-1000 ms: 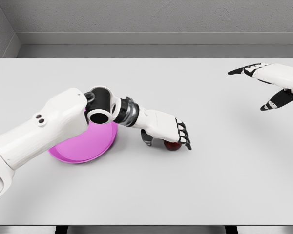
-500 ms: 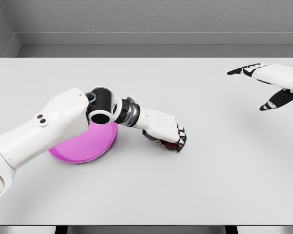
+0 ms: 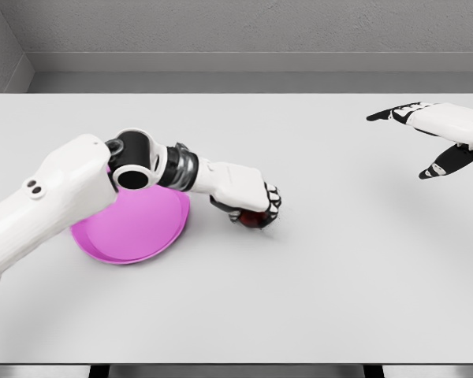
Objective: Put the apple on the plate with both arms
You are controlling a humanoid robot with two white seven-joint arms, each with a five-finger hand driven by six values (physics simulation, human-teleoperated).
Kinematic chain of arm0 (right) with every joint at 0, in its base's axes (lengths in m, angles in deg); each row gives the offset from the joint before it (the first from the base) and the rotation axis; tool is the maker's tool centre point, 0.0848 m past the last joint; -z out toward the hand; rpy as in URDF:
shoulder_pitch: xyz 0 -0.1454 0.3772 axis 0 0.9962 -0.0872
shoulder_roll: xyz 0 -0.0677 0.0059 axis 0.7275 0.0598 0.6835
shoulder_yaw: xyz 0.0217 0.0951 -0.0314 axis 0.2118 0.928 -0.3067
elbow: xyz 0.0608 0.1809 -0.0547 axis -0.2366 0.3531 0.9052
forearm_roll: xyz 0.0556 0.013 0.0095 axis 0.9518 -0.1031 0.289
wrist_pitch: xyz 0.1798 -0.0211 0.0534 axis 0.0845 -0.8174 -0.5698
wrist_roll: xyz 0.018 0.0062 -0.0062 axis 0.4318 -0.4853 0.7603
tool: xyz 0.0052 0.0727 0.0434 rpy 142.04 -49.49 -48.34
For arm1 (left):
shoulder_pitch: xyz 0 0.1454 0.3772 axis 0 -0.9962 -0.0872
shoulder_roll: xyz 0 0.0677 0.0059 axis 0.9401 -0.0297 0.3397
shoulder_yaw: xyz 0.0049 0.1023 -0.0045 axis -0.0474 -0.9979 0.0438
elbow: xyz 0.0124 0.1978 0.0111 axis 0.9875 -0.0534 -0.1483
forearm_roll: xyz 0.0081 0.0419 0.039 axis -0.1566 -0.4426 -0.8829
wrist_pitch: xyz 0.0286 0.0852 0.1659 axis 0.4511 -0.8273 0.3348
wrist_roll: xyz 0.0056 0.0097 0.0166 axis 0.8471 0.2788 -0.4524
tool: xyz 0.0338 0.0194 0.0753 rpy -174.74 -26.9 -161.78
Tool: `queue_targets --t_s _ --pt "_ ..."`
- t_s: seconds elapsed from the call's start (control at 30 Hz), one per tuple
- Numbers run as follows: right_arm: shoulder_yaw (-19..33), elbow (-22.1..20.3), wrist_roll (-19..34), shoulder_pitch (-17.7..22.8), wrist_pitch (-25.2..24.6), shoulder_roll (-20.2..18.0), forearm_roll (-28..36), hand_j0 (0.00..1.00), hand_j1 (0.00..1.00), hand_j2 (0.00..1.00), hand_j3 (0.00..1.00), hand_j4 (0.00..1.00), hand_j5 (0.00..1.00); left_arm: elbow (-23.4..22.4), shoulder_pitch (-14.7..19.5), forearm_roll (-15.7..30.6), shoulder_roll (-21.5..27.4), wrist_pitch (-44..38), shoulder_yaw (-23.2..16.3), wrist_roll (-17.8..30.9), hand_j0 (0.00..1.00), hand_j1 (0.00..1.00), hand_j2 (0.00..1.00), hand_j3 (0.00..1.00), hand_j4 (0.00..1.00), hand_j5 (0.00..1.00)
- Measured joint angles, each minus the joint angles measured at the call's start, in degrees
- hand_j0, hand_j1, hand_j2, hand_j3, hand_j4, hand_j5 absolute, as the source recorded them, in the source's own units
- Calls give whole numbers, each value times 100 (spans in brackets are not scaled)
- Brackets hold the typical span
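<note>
Head view | left hand (image 3: 248, 197) clamped on apple (image 3: 256, 220) beside plate (image 3: 134, 236) | right hand (image 3: 437, 134) spread, empty

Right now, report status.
Left robot hand shut on apple, just right of pink plate. Right robot hand open, far right. Path clear.

Bright, even, diffuse light, seemingly from overhead. The table (image 3: 315, 299) shows only soft, faint shadows under the left hand (image 3: 248, 197) and right hand (image 3: 441, 138). Sharp render, no glare or blur.
</note>
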Motion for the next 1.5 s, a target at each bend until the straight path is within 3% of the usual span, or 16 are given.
queue_targets --t_s 0.23,0.47,0.6,0.8,0.87,0.9,0.93,0.97,1.17,1.23,1.5 --pt "0 7 0 0 -1 0 0 100 100 100 100 100 100 179 -26 874 617 0 349 -11 11 11 11 11 11 11" --pt "0 13 0 0 1 0 0 100 100 100 100 100 100 627 -52 1710 1598 1 538 -43 12 12 12 12 12 12" --pt "0 14 0 0 -1 0 0 100 100 100 100 100 100 760 -96 1853 2025 2 581 -20 12 12 12 12 12 12" --pt "0 17 0 0 -2 0 0 100 100 100 100 100 100 729 -439 1729 2356 7 664 6 15 15 15 15 15 15" --pt "0 17 0 0 -1 0 0 100 100 100 100 100 100 661 -519 1653 2378 5 675 10 27 27 27 27 27 27" --pt "0 17 0 0 -1 0 0 100 100 100 100 100 100 638 -527 1624 2383 6 680 12 49 49 49 49 49 49" --pt "0 17 0 0 -1 0 0 100 100 100 100 100 100 623 -527 1606 2382 4 686 12 86 86 86 86 86 86" --pt "0 17 0 0 -2 0 0 100 100 100 100 100 100 613 -527 1594 2379 2 692 12 100 100 100 100 100 100" --pt "0 17 0 0 1 0 0 100 100 100 100 100 100 586 -554 1593 2453 -3 789 12 100 100 100 100 100 100" --pt "0 17 0 0 0 0 0 100 100 100 100 100 100 492 -931 1759 2538 4 1077 11 100 100 100 100 100 100" --pt "0 17 0 0 0 0 0 100 100 100 100 100 100 -607 -1266 2641 2599 -4 2162 -11 100 100 100 100 100 100"
